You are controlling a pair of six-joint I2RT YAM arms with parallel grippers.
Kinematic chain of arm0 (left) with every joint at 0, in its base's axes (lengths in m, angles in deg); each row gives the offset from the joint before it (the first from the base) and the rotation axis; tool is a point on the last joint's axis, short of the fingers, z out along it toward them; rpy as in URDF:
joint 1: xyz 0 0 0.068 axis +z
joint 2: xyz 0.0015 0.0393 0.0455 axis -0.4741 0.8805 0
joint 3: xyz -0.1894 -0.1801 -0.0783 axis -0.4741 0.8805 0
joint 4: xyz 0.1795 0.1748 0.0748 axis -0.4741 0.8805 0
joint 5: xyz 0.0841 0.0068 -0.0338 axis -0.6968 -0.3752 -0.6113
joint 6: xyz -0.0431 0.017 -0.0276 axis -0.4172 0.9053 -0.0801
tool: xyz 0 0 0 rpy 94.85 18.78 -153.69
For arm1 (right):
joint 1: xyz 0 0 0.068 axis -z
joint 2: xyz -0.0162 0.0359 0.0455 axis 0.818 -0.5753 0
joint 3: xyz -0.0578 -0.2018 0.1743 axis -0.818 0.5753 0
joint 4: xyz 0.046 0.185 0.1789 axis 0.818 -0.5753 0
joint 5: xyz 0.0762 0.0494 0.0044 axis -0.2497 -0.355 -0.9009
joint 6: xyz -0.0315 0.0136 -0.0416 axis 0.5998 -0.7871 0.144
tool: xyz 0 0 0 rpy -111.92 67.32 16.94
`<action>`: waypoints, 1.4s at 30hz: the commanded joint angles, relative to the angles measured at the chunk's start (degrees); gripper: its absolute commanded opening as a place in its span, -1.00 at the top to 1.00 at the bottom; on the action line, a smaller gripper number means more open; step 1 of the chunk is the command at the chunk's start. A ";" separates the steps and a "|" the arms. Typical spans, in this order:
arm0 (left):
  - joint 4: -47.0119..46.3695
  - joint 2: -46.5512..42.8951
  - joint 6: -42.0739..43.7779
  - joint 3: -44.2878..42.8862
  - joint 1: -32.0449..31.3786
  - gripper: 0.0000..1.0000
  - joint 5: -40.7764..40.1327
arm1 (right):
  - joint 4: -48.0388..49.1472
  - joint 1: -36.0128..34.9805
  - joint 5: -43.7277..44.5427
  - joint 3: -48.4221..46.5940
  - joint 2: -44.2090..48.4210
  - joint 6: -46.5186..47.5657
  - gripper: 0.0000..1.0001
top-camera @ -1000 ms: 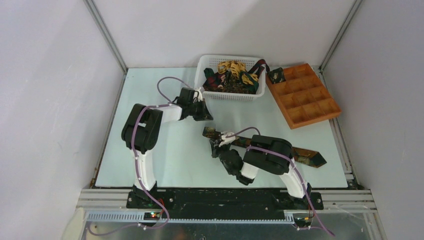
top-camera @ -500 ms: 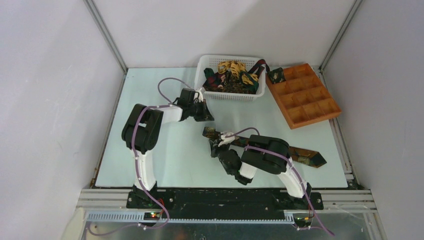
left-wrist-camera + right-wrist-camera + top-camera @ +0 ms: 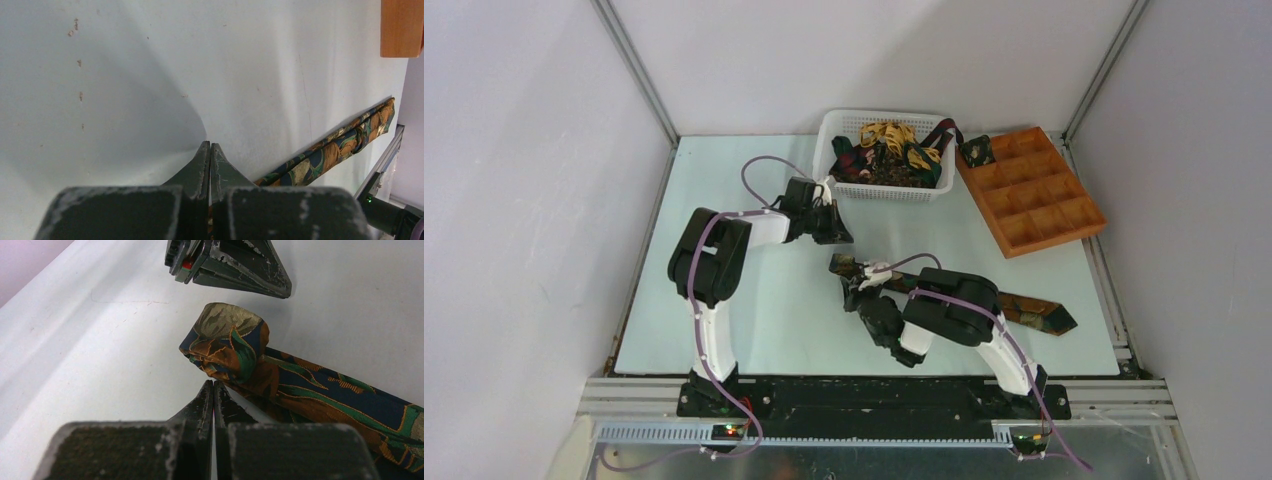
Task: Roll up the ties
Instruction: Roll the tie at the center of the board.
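Only the top view takes in the whole worktop (image 3: 774, 310). A white basket (image 3: 874, 190) stands at the middle of the far edge and an orange-brown tray (image 3: 1044, 215) in the far right corner. The basket holds a loose heap of ties (image 3: 886, 152), yellow-gold on top and dark green patterned ones below. A maroon tie (image 3: 943, 130) hangs over the rim on the tray's side. In the tray, a small dark coil (image 3: 977, 151) sits in the corner compartment nearest the basket.

One patterned tie (image 3: 1039, 313) lies flat on the right half of the worktop, nearer the near edge. Its wide end points toward the right edge and its narrow end lies near the middle. From above, the right arm (image 3: 954, 305) covers part of its length.

The right wrist view shows what the top view cannot: the narrow end (image 3: 227, 337) is curled over on itself in one loose turn. The right jaws are pressed fully together and grip nothing. Their fingertips (image 3: 204, 402) sit just on the near side of that curl, and I cannot tell whether they touch the cloth. The left jaws are likewise closed tight and empty. Their fingertips (image 3: 270, 285) lie just beyond the curl, apart from it.

The left wrist view misses the curl. It shows only the tie's straight stretch running toward the right edge, plus a corner of the tray.
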 commanded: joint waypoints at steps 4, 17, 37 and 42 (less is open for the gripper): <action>1.10 -0.26 -0.68 0.37 -0.35 1.00 1.41 | 2.77 0.79 1.85 -2.31 -1.43 -0.35 1.00; 1.62 -0.28 -0.14 0.08 -0.36 1.00 1.63 | 2.90 1.36 2.51 -4.11 -3.14 -0.77 1.00; 5.20 -1.18 0.41 -0.68 -0.24 1.00 3.70 | 3.29 2.22 3.85 -4.82 -4.25 -0.28 1.00; 5.89 -1.49 0.89 -0.58 0.03 1.00 3.56 | 3.37 1.35 4.16 -3.75 -3.35 -0.03 1.00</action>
